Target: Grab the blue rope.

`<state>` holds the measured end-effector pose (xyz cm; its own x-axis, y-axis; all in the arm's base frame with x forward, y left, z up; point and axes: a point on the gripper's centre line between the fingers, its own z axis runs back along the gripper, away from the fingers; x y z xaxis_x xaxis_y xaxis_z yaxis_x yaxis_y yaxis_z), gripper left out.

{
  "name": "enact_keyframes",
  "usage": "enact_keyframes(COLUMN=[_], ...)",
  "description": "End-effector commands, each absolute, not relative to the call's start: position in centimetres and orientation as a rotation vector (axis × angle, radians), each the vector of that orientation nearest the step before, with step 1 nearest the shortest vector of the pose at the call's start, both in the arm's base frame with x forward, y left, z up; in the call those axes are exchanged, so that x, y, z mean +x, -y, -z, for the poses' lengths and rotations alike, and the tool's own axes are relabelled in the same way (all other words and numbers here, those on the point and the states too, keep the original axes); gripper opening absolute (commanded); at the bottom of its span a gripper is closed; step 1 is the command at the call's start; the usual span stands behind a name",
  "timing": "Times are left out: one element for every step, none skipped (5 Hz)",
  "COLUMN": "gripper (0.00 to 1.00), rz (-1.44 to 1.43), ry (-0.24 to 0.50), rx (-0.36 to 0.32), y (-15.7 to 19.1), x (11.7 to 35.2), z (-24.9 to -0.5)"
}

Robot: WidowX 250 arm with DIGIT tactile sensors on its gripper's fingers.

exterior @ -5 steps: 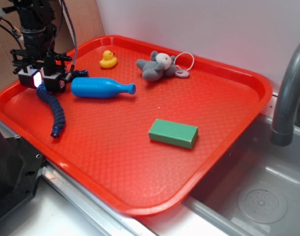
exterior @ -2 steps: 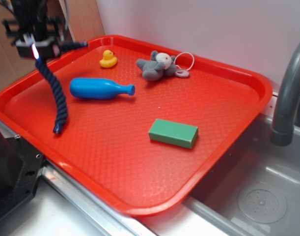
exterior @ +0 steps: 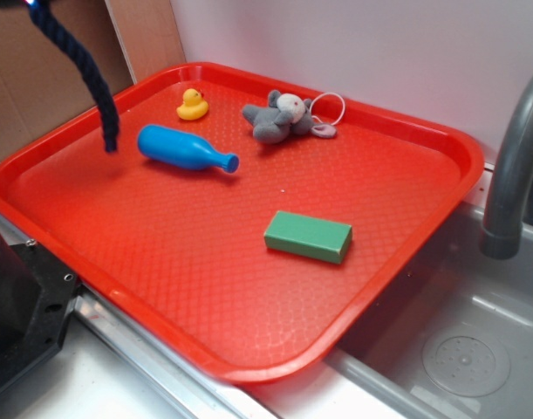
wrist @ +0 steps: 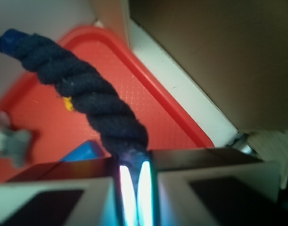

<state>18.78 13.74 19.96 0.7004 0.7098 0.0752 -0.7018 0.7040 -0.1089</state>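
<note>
In the exterior view the blue rope (exterior: 78, 65) hangs in the air over the tray's far-left corner region, its upper end leaving the picture at the top left and its capped lower end dangling clear above the red tray (exterior: 397, 240). The gripper itself is out of this picture. Judging from this, the grab is made and the rope is off the tray; doing the step well now means keeping a firm clamp and avoiding a quick swing, since the free end is loose and could slap into what lies below it. Closest to that free end is the blue bottle (exterior: 186, 148), lying on its side near the far-left part of the tray. The yellow duck (exterior: 192, 105) sits by the far edge, the grey plush elephant (exterior: 285, 116) beside it along that edge, and the green block (exterior: 308, 236) lies toward the middle-right, well apart from the rope. A grey faucet (exterior: 510, 166) stands beyond the tray's right edge

In the wrist view the gripper (wrist: 133, 186) is clamped on the rope, its two pads nearly together with the twisted strand pinched between them. The short end rises away over the tray's edge. Nothing blocks the way upward
</note>
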Motion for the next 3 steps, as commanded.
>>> enact_keyframes(gripper=[0.0,0.0,0.0], rz=[-0.784,-0.707,-0.686], ry=[0.254,0.262,0.242], rx=[-0.086,-0.044,0.003], y=[-12.3,-10.9,-10.1], x=[15.6,15.7,16.2], z=[-29.6,-29.5,-28.8])
